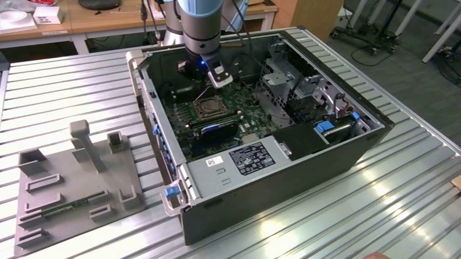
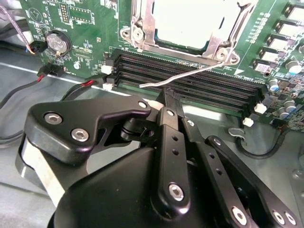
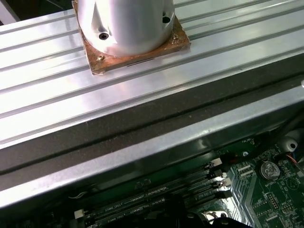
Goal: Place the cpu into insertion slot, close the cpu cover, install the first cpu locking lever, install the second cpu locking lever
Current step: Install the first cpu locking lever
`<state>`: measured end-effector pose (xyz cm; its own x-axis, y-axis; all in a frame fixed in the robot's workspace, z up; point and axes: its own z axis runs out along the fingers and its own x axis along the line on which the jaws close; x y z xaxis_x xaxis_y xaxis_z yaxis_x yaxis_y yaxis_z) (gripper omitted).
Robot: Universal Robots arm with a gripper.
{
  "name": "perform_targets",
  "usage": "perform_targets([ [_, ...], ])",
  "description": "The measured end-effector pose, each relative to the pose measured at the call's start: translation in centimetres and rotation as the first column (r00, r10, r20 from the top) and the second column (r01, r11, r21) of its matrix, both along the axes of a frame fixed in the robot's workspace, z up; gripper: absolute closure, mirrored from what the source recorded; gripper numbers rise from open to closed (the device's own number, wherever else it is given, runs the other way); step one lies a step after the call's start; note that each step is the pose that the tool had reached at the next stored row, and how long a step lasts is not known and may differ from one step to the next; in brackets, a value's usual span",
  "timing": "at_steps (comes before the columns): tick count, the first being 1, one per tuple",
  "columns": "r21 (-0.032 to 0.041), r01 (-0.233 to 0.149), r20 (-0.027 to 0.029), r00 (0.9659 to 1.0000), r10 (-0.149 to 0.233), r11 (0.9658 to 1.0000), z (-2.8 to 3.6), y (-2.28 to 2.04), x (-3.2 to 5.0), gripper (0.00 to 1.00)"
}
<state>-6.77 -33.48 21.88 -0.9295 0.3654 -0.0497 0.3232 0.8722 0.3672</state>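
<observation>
Exterior view: an open computer case (image 1: 310, 178) on a ribbed metal table (image 1: 403, 205), the arm down inside it, the gripper (image 1: 218, 82) low over the green board and just beside the insertion slot (image 1: 209, 106); a grey holder block (image 1: 72, 183) on the table at the exterior view's left, well apart from the case; no telling from here how the gripper stands. Second wrist view, far nearer: the cpu (image 2: 190, 19) seated in the slot, its pale top bright inside the window of the cpu cover (image 2: 146, 26), the cover flat over it; a thin silvery locking lever (image 2: 199, 71) slanting out from the socket's corner across the black memory slots (image 2: 213, 88), its free end loose above them; black fingers (image 2: 167, 114) drawn together to a point right at that lever; cannot tell whether pinching the wire or merely touching it; a coin battery (image 2: 58, 42) off to one side on the board. First wrist view: looks over the case's rim to the arm's round base (image 3: 128, 23) bolted to the table, with the memory slots (image 3: 156, 199) and the coin battery (image 3: 268, 168) on the board inside the case.
</observation>
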Motion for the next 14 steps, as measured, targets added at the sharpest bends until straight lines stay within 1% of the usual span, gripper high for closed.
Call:
perform_targets([
  [3, 0.0018, 0.0, 0.0017, 1.0, 0.0, 1.0, 0.0, -0.43, -0.01, 0.89],
  [4, 0.0027, 0.0, 0.002, 1.0, 0.0, 1.0, 0.0, -0.5, -0.01, 0.89],
  [8, 0.0064, 0.0, 0.0022, 1.0, 0.0, 1.0, 0.01, -0.55, -0.01, 0.89],
  [14, 0.007, 0.0, 0.0028, 1.0, 0.0, 1.0, -0.02, -0.73, -0.01, 0.89],
])
